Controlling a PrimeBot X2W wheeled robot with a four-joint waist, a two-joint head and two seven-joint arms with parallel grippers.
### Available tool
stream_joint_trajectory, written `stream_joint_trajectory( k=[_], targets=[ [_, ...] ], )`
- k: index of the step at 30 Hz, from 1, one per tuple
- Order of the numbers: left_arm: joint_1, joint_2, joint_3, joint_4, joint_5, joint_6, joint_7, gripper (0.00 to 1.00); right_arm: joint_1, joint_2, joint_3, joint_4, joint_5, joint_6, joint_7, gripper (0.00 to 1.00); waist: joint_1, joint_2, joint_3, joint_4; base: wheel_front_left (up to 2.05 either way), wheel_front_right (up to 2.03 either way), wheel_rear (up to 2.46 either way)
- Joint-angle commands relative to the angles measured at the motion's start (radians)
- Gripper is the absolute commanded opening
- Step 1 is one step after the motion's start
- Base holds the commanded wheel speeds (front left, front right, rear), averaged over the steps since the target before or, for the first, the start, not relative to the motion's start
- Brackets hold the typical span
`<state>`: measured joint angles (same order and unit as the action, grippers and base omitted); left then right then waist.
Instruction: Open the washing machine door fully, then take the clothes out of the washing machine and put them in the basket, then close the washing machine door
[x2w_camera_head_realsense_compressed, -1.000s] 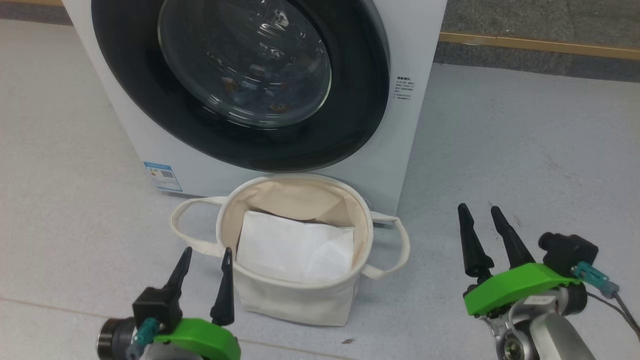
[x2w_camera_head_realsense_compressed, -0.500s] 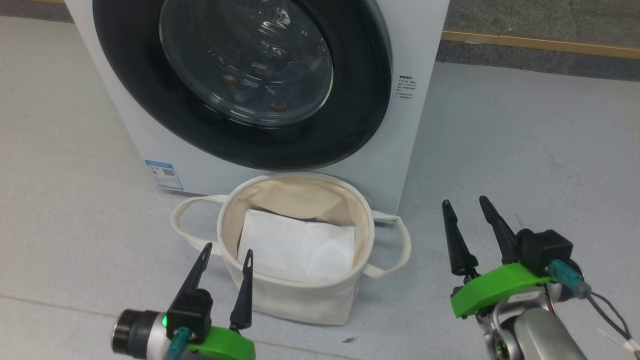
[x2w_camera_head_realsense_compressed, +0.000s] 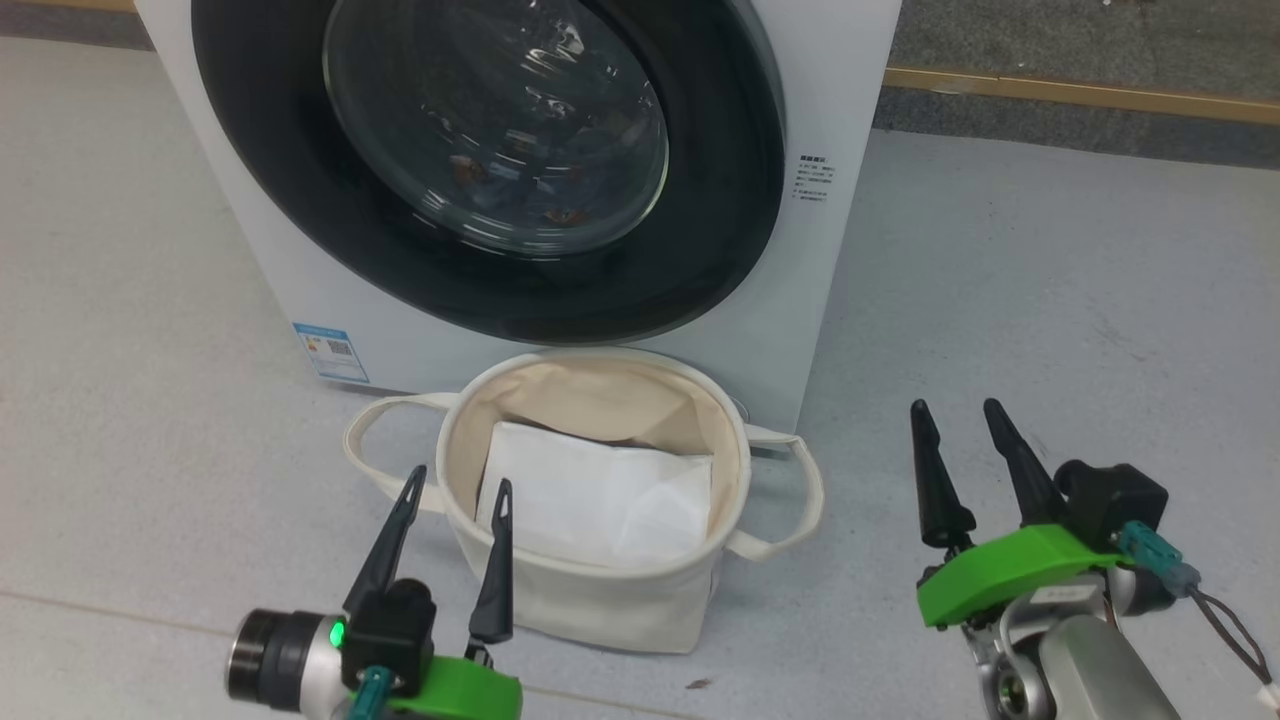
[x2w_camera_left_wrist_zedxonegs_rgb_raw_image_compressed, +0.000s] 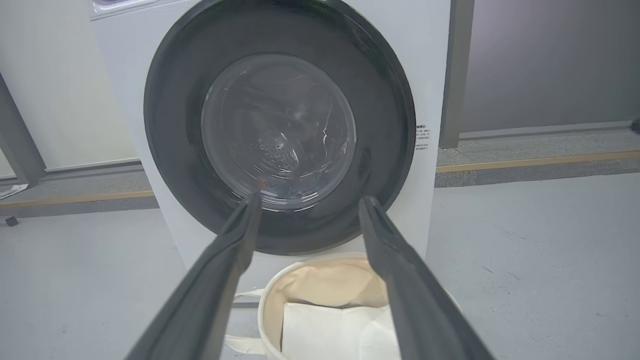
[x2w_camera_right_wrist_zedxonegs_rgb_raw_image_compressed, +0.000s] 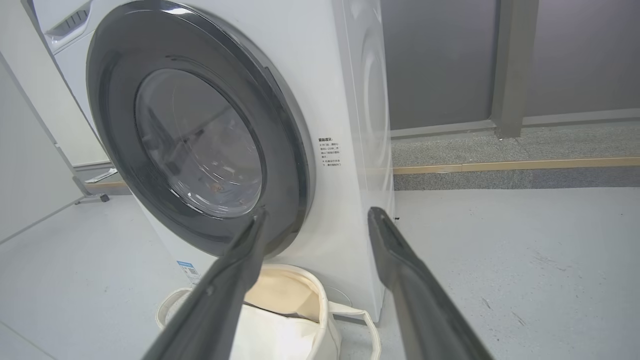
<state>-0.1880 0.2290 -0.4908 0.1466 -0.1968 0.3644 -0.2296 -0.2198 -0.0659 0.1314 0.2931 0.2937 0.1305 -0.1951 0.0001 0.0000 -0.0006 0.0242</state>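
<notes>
Shut door ahead of and above two wide-spread, empty claws: left claw low at near rim of basket, right claw off right, probably nearer door's right edge; clothes faintly visible through it.

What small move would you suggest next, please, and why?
Probably raise the right gripper toward the right rim of the washing machine door. The door is shut, so nothing can come out yet, and both the right gripper and the left gripper hang low beside the basket, jaws open and empty.
</notes>
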Motion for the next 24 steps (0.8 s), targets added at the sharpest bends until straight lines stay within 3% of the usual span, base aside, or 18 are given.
stream_joint_trajectory(
  k=[1,7,24],
  targets=[
    [-0.041,0.009,0.028,-0.039,0.028,0.014,-0.015,1.00,-0.053,0.009,0.019,-0.028,-0.010,0.000,0.001,1.00,0.0000,0.0000,-0.001,0.000,0.00,0.00,0.00],
    [-0.034,0.004,0.021,-0.051,0.083,0.018,-0.032,1.00,-0.065,0.011,0.039,-0.003,-0.036,0.000,0.017,1.00,0.0000,0.0000,-0.004,0.001,0.00,0.00,0.00],
    [-0.011,-0.045,0.068,0.018,0.039,-0.039,-0.032,1.00,-0.056,0.014,0.059,0.000,-0.047,0.000,0.015,1.00,0.0000,0.0000,-0.005,0.004,0.00,0.00,0.00]
  ],
)
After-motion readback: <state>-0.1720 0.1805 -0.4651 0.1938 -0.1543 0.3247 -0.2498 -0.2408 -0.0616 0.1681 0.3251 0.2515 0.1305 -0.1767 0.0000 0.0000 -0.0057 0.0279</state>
